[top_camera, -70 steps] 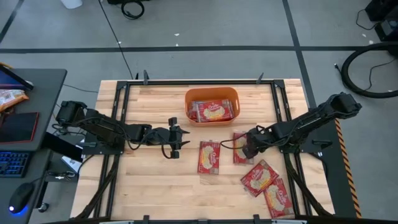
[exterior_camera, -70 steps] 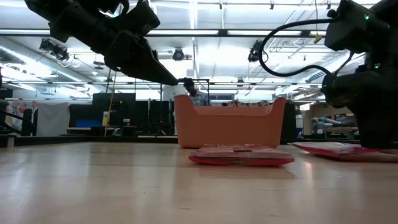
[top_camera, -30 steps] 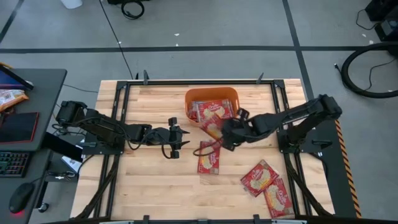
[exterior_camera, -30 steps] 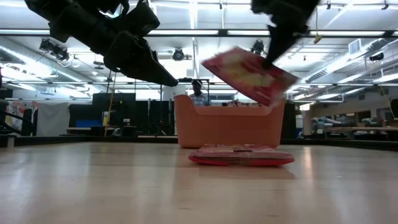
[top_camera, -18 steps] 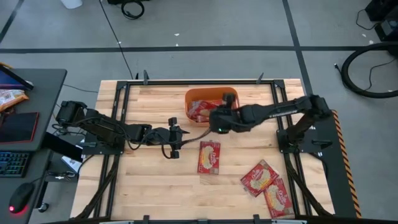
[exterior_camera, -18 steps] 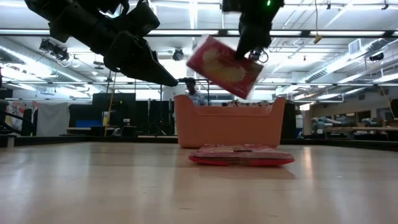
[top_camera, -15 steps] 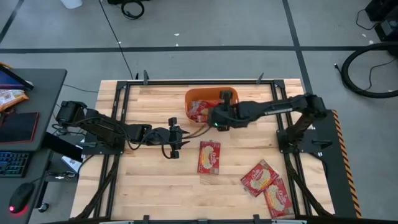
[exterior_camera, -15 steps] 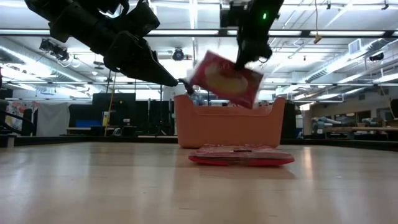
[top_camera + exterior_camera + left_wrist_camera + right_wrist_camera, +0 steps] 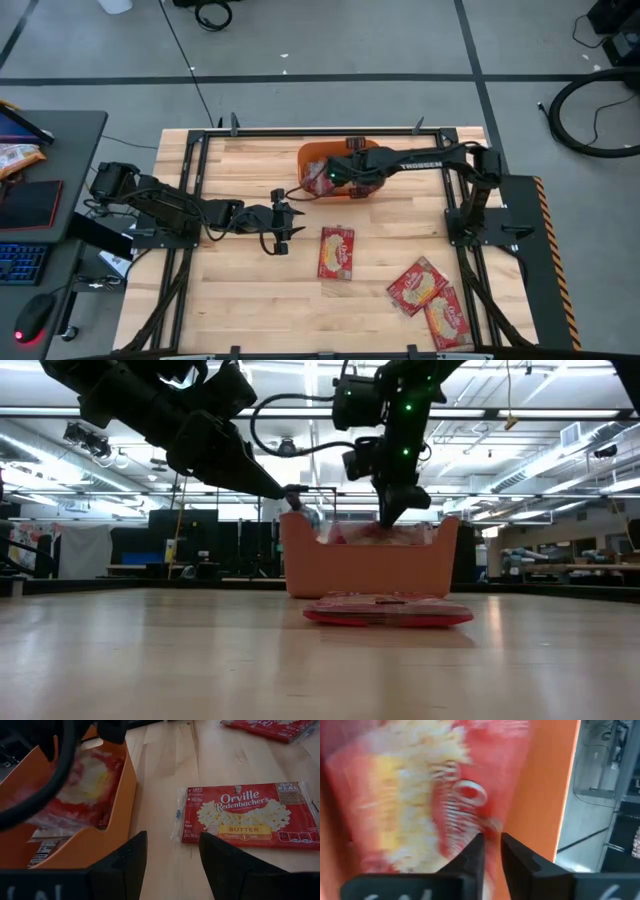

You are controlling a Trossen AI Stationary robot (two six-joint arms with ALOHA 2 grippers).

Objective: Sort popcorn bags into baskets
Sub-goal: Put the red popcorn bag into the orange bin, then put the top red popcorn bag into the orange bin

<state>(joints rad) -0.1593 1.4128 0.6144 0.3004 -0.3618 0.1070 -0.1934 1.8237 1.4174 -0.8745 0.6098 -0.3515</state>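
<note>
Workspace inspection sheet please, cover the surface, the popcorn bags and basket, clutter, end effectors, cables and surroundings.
Surface: wooden table inside a black frame.
Job's things: orange basket at the table's far middle with popcorn bags inside; one bag flat in front of it; two more bags near the right front corner.
Clutter: nothing seen on the table.
End effectors: right end effector over the basket, a blurred bag just past its fingers, which stand slightly apart; whether it grips the bag cannot be told. Left end effector open, waiting left of the lone bag.
Cables: black cable looping off the right arm.
Surroundings: desk with keyboard and mouse at left; cables on the floor.
</note>
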